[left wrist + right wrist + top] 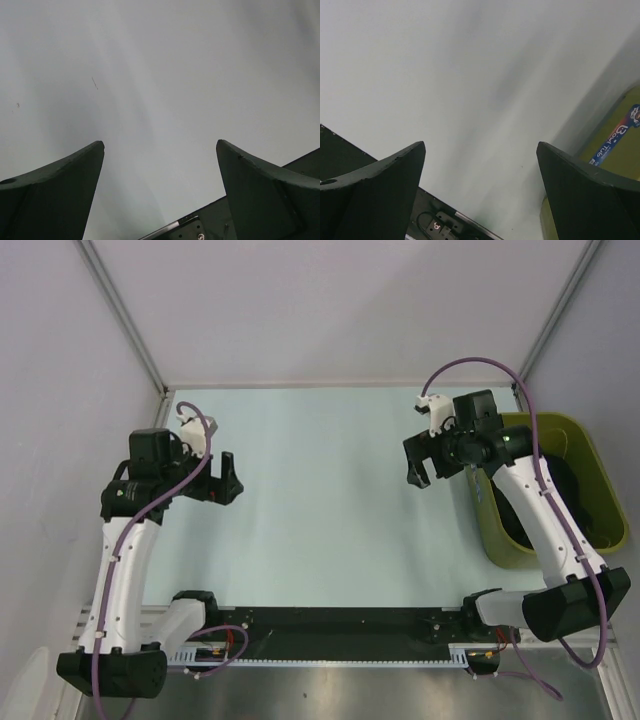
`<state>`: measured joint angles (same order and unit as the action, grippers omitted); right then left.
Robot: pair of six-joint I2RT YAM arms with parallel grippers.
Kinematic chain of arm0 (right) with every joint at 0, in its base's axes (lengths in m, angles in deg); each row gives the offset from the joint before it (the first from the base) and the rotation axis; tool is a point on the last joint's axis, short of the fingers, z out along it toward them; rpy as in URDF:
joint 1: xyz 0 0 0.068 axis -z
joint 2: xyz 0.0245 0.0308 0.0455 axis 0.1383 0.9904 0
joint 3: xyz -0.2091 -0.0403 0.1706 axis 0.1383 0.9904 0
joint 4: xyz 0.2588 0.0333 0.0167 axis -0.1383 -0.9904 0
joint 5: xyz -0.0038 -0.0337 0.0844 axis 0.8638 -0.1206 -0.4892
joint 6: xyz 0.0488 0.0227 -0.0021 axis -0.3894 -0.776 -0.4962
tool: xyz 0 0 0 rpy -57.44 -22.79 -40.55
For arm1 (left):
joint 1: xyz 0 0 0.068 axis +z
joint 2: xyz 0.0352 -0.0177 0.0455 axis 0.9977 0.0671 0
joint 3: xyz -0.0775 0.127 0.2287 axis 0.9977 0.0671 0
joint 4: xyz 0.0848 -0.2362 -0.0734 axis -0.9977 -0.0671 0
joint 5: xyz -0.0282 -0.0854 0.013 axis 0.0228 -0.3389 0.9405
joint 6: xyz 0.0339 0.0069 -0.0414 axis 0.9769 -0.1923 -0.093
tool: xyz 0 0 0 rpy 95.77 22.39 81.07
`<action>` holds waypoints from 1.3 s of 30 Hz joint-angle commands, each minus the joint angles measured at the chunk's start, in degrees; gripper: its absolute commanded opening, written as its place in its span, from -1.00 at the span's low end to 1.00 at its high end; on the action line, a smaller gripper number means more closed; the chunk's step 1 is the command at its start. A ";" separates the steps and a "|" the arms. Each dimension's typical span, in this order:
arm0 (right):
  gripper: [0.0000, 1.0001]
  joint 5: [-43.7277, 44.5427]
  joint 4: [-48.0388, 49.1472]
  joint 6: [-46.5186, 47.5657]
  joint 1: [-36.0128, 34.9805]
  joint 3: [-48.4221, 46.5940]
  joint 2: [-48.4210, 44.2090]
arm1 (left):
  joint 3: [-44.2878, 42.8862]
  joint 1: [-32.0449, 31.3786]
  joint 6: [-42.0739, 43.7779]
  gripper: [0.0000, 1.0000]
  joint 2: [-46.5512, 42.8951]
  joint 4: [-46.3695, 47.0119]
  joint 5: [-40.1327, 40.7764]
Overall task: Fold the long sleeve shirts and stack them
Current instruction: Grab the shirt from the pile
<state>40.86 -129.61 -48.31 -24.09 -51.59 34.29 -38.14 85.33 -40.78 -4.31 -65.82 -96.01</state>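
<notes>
Dark fabric, the black long sleeve shirts (572, 502), lies inside the olive-green basket (600, 465) at the right of the table, partly hidden by my right arm. My left gripper (230, 480) is open and empty above the left of the pale table; its wrist view shows only bare table between the fingers (60, 190). My right gripper (418, 462) is open and empty, held above the table just left of the basket. The right wrist view shows the spread fingers (585, 195) and the basket's edge (620, 145) with a blue label.
The pale table (330, 500) is bounded by white walls at the back and sides. A black rail (340, 625) with the arm bases runs along the near edge.
</notes>
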 commanded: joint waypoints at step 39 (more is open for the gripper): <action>0.99 12.70 17.53 16.87 44.62 11.83 26.70 | -9.07 0.29 6.14 0.99 7.40 0.60 -4.83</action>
<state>48.58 -121.34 -29.56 22.57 -42.87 58.64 -48.17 85.38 -36.13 4.84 -67.41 -98.72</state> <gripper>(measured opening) 0.994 0.994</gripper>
